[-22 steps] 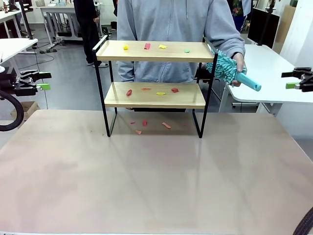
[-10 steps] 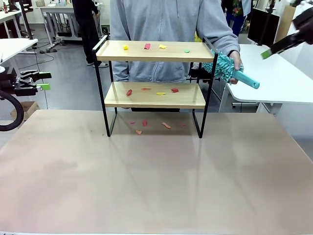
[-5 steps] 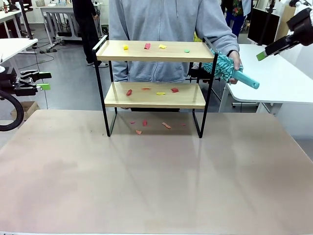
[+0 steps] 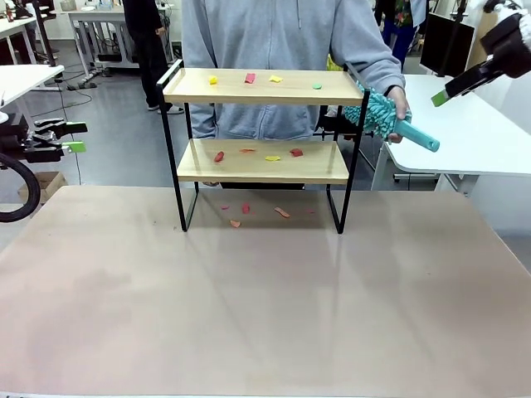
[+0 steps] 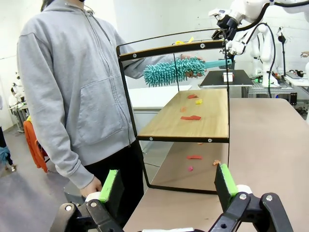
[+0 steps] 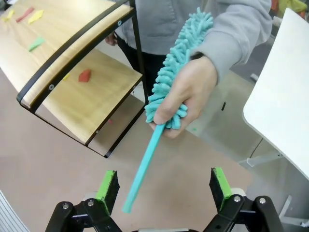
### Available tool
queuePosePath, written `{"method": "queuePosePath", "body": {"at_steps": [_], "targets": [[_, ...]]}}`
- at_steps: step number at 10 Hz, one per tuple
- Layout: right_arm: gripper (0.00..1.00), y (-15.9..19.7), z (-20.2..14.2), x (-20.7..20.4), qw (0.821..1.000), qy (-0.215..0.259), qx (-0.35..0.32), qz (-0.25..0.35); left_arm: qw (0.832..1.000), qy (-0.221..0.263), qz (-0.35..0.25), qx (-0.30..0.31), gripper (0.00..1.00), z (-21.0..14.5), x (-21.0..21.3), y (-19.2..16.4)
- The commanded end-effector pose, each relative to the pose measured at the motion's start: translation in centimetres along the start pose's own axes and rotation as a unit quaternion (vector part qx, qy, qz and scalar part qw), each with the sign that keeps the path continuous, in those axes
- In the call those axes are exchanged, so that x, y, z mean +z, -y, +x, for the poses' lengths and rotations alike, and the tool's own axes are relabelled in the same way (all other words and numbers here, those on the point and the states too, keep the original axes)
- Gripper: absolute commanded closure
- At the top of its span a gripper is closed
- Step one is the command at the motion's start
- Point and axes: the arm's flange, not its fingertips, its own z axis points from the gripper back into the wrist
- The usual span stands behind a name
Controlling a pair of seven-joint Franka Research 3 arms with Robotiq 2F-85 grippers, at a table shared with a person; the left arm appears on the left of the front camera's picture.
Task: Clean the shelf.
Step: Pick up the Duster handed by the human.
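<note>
1. The right gripper (image 6: 162, 186), black with green pads, sits at the bottom of its wrist view with both jaws spread wide and nothing between them. In the front view it hangs at the upper right (image 4: 452, 89).
2. Just above those jaws, at centre frame, is the free end of a turquoise plastic handle. It belongs to one fluffy teal microfibre duster (image 6: 178, 63), whose head runs toward the upper right.
3. A person's hand (image 6: 186, 96) in a grey sleeve grips the duster where head meets handle.
4. The left gripper (image 5: 167, 182) is likewise wide open and empty, at the left edge of the front view (image 4: 76, 137).
5. The shelf (image 4: 182, 87), one two-tier rack of light wood boards on a thin black metal frame, stands upper centre on the pale table (image 4: 265, 315), in front of the person.
6. Small coloured paper scraps (image 4: 250, 78) lie on it: four on the top board, four on the lower board, and at least four on the table beneath.
7. This looks like the handover step, with no cleaning begun. The next move likely calls for the right gripper to advance until the handle lies between its pads, then clamp it before the hand lets go.
</note>
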Motion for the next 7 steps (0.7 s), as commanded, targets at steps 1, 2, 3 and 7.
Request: {"method": "queuePosePath", "body": {"at_steps": [1,2,3,7], "targets": [[0.00,-2.1,0.6,-1.3,0.999,-0.032,-0.026,-0.028,1.000,-0.003,-0.001,-0.002,0.00,0.2,0.0,0.1],[0.00,-3.0,0.6,-2.0,0.998,-0.046,-0.029,-0.038,1.000,-0.003,-0.001,-0.002,0.00,0.2,0.0,0.1],[0.00,-3.8,0.6,-2.6,0.997,-0.062,-0.031,-0.039,1.000,-0.003,-0.001,-0.002,0.00,0.2,0.0,0.1],[0.00,-5.0,-0.2,-5.6,0.993,-0.095,-0.031,-0.057,1.000,-0.003,-0.001,-0.002,0.00,0.2,0.0,0.1]]}}
